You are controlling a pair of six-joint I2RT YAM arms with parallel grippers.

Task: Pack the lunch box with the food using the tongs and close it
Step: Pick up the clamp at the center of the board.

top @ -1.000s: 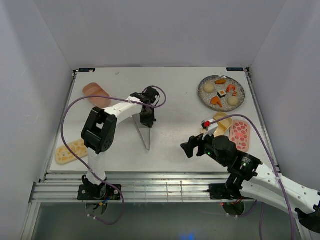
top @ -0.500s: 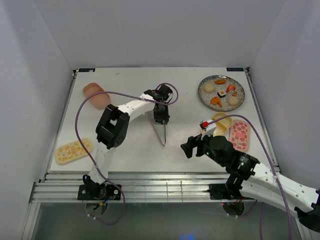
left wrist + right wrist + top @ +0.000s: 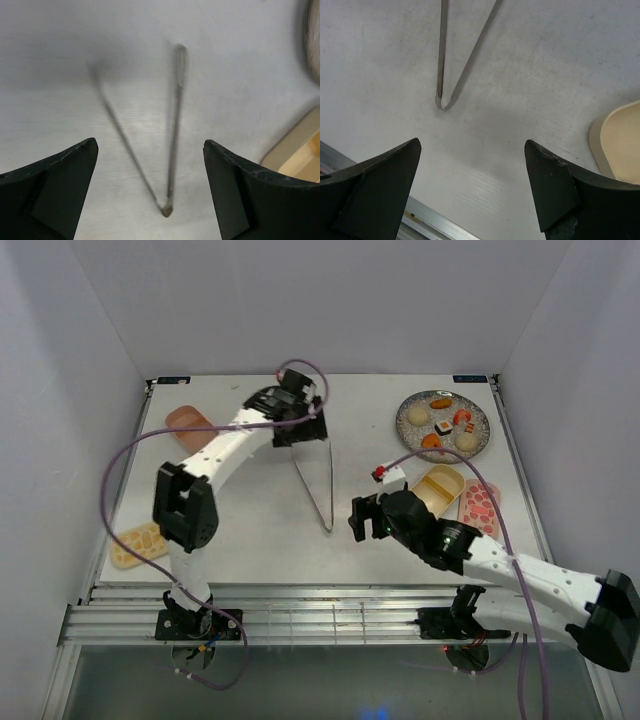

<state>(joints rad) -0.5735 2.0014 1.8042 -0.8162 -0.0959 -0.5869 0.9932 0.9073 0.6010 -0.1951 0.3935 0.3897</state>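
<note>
The thin metal tongs (image 3: 320, 490) lie flat in a V mid-table, hinge toward the near edge (image 3: 166, 210) (image 3: 442, 103). My left gripper (image 3: 300, 432) (image 3: 150, 145) hangs open above their spread ends, holding nothing. Close to the hinge, on its right, my right gripper (image 3: 362, 522) (image 3: 472, 144) is open and empty. The lunch box is in parts: tan tray (image 3: 440, 490) (image 3: 300, 150) (image 3: 620, 140), pink lid (image 3: 480, 508), pink tray (image 3: 190, 426), yellow lid (image 3: 135, 543). The food (image 3: 417, 415) sits on the grey plate (image 3: 401, 424).
The plate stands at the far right, just behind the tan tray and pink lid. A metal rail (image 3: 300, 595) (image 3: 425, 222) runs along the table's near edge. White walls close in the left, right and back sides.
My left gripper carried the tongs to the right, then opened and let them go; they now lie flat. It drew back toward the far side. My right gripper moved left toward the hinge.
</note>
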